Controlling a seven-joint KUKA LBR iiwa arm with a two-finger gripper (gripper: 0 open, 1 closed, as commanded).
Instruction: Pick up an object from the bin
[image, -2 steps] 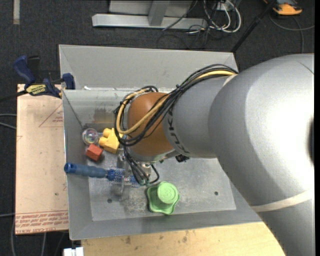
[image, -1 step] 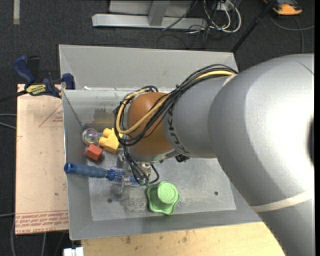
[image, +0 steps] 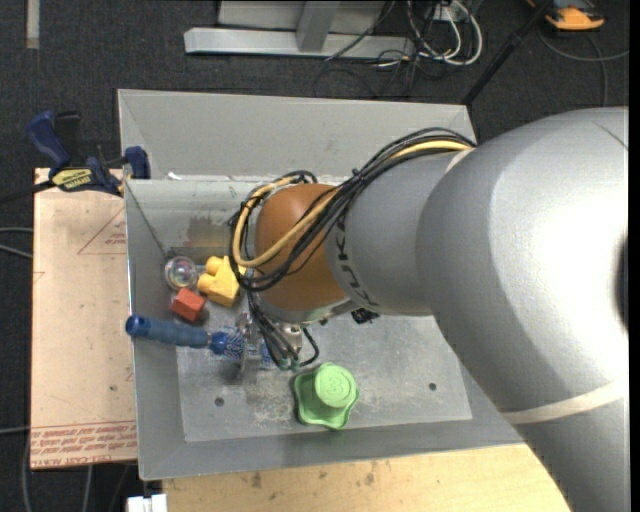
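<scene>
Now hovering with the gripper (image: 250, 352) at the tip of the blue-handled tool (image: 163, 329) lying left on the floor of the bin (image: 400, 385), not making out the jaw state, judging it light, stiff, roll-prone, favouring a mid-handle grip.

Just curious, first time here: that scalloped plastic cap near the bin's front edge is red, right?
Not red: the scalloped plastic cap near the front edge of the grey metal bin is green, as the camera view shows.
</scene>
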